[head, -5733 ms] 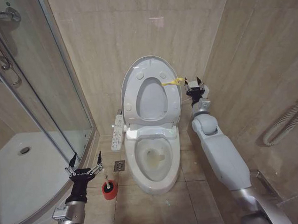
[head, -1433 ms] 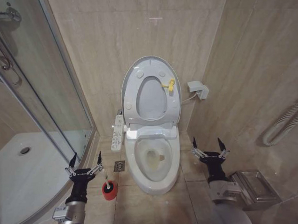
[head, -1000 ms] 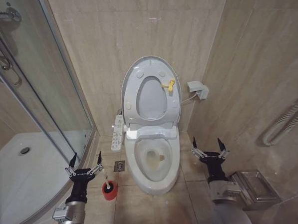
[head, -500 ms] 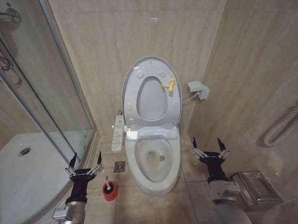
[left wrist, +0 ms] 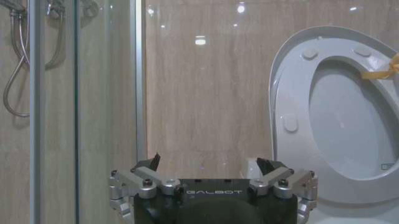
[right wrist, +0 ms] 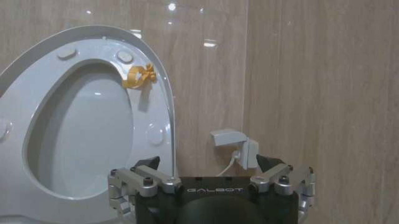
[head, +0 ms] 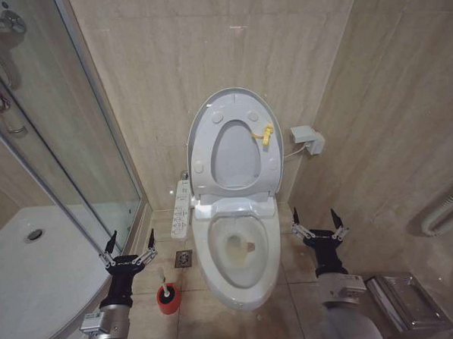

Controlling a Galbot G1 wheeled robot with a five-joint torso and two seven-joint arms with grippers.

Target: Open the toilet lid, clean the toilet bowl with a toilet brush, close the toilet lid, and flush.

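— Low on the toilet's left, your left gripper [head: 129, 246] hangs with fingers spread, empty; the right gripper [head: 318, 222] likewise, opposite.

— And the brush?

— The toilet brush [head: 167, 295] stands in its red cup, just beside the left gripper. The toilet lid [head: 235, 142] is up, the toilet bowl [head: 241, 254] exposed.

— Risk?

— A skewed grasp on that thin handle could tip the cup.

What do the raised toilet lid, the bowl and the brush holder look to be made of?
Toilet lid: likely smooth moulded plastic, with a soft sheen and round bumpers. Toilet bowl: glossy white, probably glazed ceramic, yellowish-stained inside. Brush holder: red, probably plastic.
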